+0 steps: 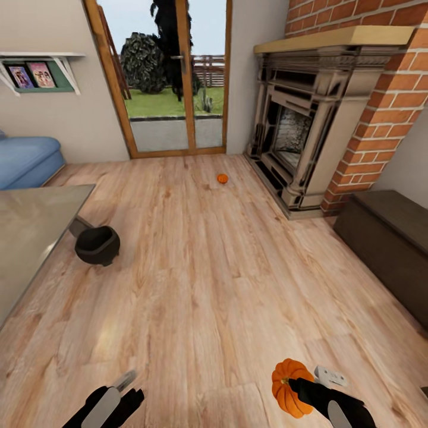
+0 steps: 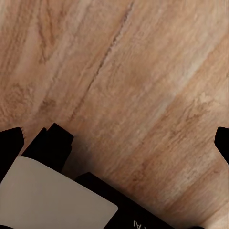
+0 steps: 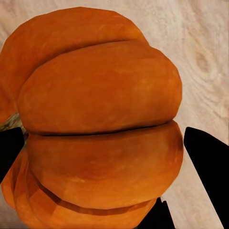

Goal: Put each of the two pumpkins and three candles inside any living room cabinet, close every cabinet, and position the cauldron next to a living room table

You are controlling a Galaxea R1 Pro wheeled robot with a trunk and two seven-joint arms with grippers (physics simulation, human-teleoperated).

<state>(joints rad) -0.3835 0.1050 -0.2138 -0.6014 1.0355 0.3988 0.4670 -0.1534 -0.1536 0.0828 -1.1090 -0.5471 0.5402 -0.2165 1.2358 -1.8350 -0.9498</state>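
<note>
Here the right gripper (image 1: 297,389) is clamped on a pumpkin (image 1: 286,385); the left gripper (image 2: 119,138) is spread apart

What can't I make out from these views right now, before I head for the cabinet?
- Cabinet: head view, cut off by the right edge; doors open or closed can't be judged.
- Held pumpkin: right wrist view, it blocks the floor behind, and the right claw contact isn't clear.
- Far pumpkin: head view, too small for detail.
- Left claw: cut off by the bottom edge.
</note>
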